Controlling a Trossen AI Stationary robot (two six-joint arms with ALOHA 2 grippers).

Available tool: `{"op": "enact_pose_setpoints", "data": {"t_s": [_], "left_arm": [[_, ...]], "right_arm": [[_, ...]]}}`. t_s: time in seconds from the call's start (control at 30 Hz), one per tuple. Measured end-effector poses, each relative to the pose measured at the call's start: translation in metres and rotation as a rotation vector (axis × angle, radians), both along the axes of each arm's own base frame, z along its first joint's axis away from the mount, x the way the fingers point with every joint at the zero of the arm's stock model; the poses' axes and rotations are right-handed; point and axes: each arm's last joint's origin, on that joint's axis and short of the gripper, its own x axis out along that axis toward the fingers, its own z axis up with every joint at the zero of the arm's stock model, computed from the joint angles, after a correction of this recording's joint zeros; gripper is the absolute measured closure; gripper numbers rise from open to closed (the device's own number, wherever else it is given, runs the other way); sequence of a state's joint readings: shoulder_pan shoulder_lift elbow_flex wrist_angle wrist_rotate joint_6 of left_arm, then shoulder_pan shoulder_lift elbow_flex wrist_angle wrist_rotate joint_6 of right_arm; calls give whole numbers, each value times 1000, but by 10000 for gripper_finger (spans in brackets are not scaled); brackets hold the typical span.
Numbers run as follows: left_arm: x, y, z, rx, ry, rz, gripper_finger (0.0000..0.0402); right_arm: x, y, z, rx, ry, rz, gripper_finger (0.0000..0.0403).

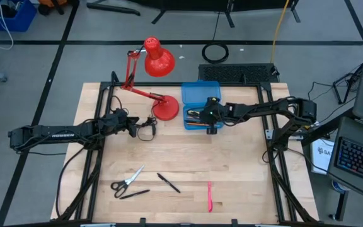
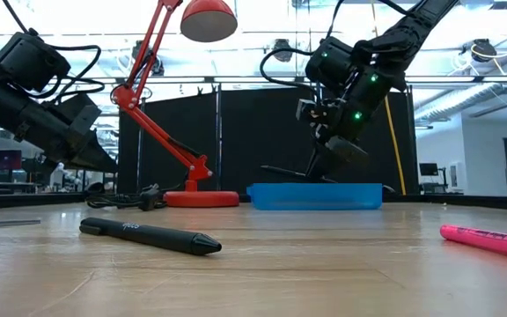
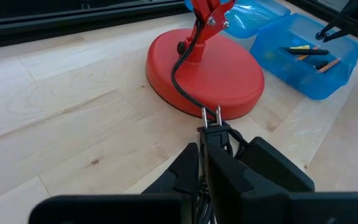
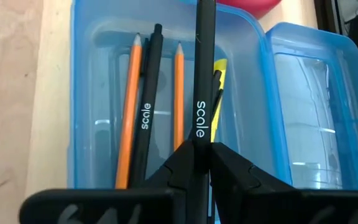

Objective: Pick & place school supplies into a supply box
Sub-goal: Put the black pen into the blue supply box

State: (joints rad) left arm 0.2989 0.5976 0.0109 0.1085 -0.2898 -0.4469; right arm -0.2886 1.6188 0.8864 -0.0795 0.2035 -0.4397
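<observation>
The right tool (image 4: 194,163) grips a black pen (image 4: 202,81) above the open blue box (image 1: 200,106). The left tool (image 3: 211,163), at nine o'clock from the red lamp (image 1: 158,75), pinches the lamp's plug (image 3: 214,133)

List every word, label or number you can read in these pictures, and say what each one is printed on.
"scale": on the black pen held in the right gripper over the blue box.
"scale": on a second black pen lying in the box.
White lettering on the left arm: too small to read.
Print on the black pen on the table: too blurred to read.
</observation>
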Motion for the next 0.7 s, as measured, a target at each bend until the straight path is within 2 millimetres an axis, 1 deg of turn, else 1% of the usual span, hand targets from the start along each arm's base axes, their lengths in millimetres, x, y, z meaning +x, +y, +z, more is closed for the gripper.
{"op": "enact_pose_setpoints", "data": {"t_s": [0.23, 0.5, 0.7], "left_arm": [[0, 0, 0, 3, 2, -1, 371], [0, 0, 0, 52, 37, -32, 371], [3, 1, 7, 57, -58, -24, 371]], "right_arm": [[0, 0, 0, 0, 0, -1, 360], [0, 0, 0, 5, -7, -24, 343], [0, 0, 0, 36, -27, -60, 324]]}}
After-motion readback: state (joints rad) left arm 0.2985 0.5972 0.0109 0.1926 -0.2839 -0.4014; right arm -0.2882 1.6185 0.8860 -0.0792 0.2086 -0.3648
